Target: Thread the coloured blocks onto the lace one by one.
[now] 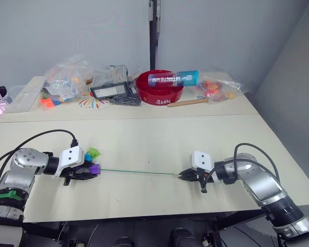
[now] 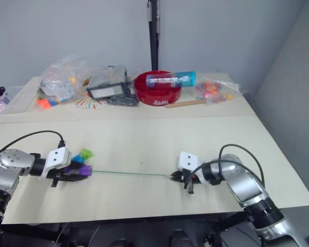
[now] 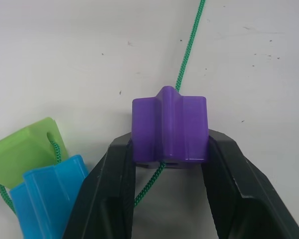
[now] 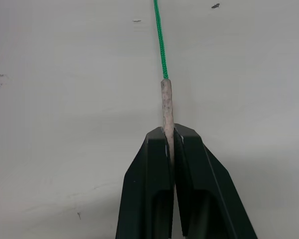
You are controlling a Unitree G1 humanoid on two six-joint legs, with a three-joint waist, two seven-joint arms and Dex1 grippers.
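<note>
The left gripper (image 3: pixel 169 159) clamps a purple block (image 3: pixel 169 130) strung on the thin green lace (image 1: pixel 136 172). Beside the purple block sit blue (image 3: pixel 52 199) and light-green (image 3: pixel 25 149) blocks. The right gripper (image 4: pixel 169 144) pinches the lace's pale tip (image 4: pixel 166 107).

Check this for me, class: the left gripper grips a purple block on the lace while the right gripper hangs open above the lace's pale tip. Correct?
Not quite. The right gripper is shut on the lace's pale tip, as the right wrist view shows. The left gripper does grip a purple block on the lace.

blocks (image 1: pixel 91 159) at table's (image 1: pixel 144 200) left — lace (image 1: pixel 136 172) running right
</note>
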